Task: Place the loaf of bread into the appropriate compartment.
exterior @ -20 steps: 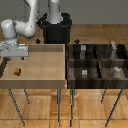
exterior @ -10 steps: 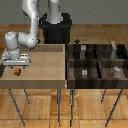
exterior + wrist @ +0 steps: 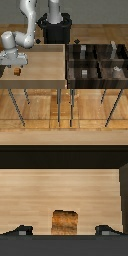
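Observation:
The loaf of bread (image 3: 18, 73) is a tiny orange-brown block on the light-tan wooden tray (image 3: 42, 67), near the tray's edge at the exterior view's left. My gripper (image 3: 17, 67) hangs just above it, open. In the wrist view the bread (image 3: 65, 222) sits between the two dark fingertips (image 3: 22, 230), with a gap on each side. The compartment (image 3: 80, 78) is the front cell of the dark divided box nearest the tray. It holds a small pale grey cube (image 3: 85, 73).
The dark divided box (image 3: 97, 61) stands at the exterior view's right of the tray. Its other cells hold taller grey pieces (image 3: 114, 49) and a whitish piece (image 3: 116, 70). The robot's black base (image 3: 56, 27) stands behind the tray. The tray's raised rim (image 3: 64, 155) runs around it.
My gripper has come down over the bread and now hangs just above it. The bread has not moved.

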You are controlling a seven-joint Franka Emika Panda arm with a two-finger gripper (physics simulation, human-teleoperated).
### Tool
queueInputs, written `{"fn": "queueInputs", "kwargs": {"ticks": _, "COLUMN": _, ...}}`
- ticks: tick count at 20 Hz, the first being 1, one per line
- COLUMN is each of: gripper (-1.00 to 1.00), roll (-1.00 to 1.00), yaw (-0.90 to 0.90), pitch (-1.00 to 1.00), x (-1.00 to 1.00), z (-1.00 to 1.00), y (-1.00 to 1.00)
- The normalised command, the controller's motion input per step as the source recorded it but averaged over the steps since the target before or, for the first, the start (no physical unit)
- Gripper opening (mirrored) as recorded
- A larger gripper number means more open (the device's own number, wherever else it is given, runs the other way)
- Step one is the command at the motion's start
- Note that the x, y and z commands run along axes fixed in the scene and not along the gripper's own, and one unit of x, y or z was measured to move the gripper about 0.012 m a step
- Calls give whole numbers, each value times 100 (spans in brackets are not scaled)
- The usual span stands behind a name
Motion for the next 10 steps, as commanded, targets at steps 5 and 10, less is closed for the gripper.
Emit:
{"fn": "queueInputs", "kwargs": {"ticks": 5, "gripper": 100, "roll": 0, "yaw": 0, "pitch": 0, "x": 0, "z": -60, "y": 0}}
{"fn": "queueInputs", "kwargs": {"ticks": 10, "gripper": -100, "roll": 0, "yaw": 0, "pitch": 0, "x": 0, "z": -40, "y": 0}}
